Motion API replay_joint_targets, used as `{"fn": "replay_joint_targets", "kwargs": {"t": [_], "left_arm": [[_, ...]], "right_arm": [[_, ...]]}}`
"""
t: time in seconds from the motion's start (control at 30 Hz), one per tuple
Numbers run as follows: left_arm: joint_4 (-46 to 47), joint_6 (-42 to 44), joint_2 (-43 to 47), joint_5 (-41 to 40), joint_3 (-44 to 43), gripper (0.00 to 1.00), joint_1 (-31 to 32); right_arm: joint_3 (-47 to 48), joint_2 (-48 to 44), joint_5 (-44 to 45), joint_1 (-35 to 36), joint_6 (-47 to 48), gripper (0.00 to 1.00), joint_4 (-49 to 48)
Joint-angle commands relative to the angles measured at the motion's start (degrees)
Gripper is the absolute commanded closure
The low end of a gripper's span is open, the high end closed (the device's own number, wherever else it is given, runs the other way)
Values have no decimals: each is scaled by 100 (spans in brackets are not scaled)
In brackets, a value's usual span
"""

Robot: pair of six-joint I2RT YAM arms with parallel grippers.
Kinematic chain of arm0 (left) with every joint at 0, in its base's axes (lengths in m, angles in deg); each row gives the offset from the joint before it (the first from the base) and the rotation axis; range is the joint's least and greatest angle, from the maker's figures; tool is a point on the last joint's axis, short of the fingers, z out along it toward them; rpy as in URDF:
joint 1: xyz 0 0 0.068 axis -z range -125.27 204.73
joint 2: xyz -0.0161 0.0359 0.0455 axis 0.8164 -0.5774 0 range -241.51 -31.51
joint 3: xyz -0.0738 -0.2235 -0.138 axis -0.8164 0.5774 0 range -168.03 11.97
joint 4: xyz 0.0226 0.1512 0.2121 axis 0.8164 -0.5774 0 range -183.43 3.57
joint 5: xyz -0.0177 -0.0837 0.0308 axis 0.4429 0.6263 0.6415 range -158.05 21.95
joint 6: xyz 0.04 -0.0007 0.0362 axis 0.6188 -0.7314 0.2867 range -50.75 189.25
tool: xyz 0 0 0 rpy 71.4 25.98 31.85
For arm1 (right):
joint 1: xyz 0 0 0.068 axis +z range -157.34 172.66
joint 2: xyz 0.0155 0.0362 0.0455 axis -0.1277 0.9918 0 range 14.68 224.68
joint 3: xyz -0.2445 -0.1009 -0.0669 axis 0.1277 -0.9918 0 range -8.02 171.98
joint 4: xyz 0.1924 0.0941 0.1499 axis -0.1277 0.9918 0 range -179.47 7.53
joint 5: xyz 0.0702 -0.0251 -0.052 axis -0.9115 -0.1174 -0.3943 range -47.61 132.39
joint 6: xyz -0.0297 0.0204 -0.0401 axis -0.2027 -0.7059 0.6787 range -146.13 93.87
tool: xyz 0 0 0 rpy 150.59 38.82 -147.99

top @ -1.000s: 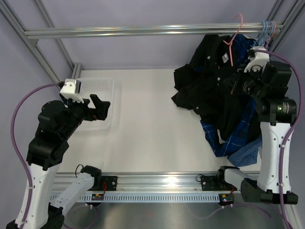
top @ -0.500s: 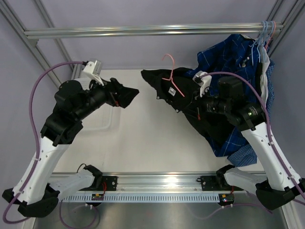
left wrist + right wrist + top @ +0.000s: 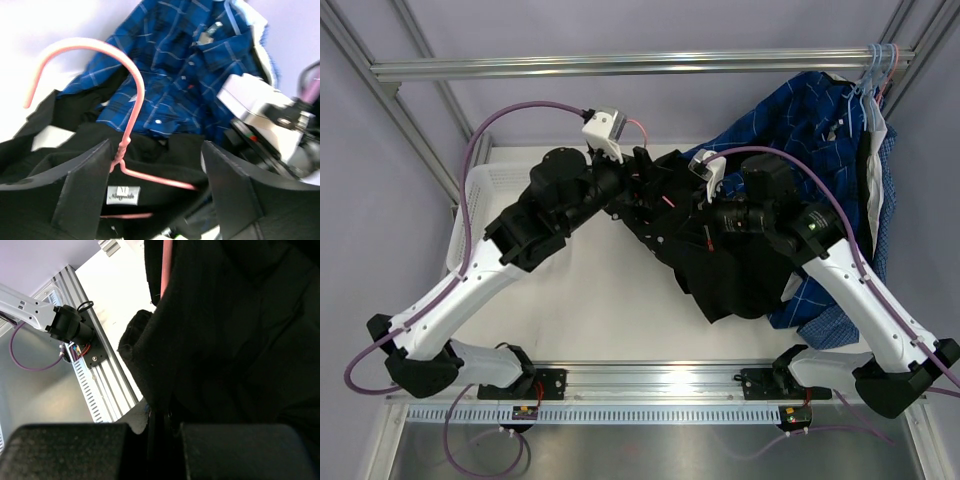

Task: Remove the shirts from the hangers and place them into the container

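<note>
A black shirt (image 3: 725, 265) on a pink hanger (image 3: 131, 85) hangs over the middle of the table. My right gripper (image 3: 165, 437) is shut on a fold of it, with black cloth filling that view. My left gripper (image 3: 155, 185) is open, its fingers (image 3: 80, 185) on either side of the pink hanger's neck and the collar label (image 3: 124, 195). In the top view the left gripper (image 3: 645, 185) meets the shirt's collar from the left, and the right gripper (image 3: 698, 215) holds it from the right. Blue plaid shirts (image 3: 815, 115) hang on hangers (image 3: 876, 62) at the rail's right end. The container (image 3: 498, 180) lies at the far left, partly hidden by my left arm.
An aluminium rail (image 3: 620, 65) crosses the back, with sloping frame posts at both sides. The plaid shirts drape down the right side to the table. The right arm's wrist camera (image 3: 260, 107) sits close beside my left fingers.
The right arm pulled the black shirt and its pink hanger off the rail, leftwards to the middle. The left arm swung from the container to the hanger, and its jaws narrowed a little.
</note>
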Motion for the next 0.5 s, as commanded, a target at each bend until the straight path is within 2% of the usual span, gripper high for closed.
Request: {"fn": "replay_joint_targets", "kwargs": {"t": [0.0, 0.1, 0.13, 0.2, 0.23, 0.27, 0.3, 0.37, 0.47], "left_arm": [[443, 314, -114, -783, -339, 32, 104], [469, 419, -202, -995, -348, 47, 104], [460, 463, -237, -1074, -374, 58, 104], [443, 490, -316, -1136, -383, 70, 104], [451, 516, -334, -1214, -374, 77, 104], [469, 533, -369, -1259, -374, 93, 104], [478, 551, -387, -1329, -366, 100, 104], [539, 639, -422, -1522, -365, 100, 104], [609, 841, -545, -1873, -383, 100, 104]], "right_arm": [[280, -79, -279, 70, 23, 100, -543], [228, -87, -288, 61, 197, 100, -569], [175, -88, -297, 70, 216, 100, -587], [131, -88, -314, 70, 269, 100, -639], [70, -88, -314, 70, 278, 100, -657], [61, -88, -314, 61, 295, 100, -675], [26, -61, -306, 70, 295, 100, -710], [34, -26, -165, 70, 260, 99, -710], [104, -34, 212, 70, 164, 64, -701]]}}
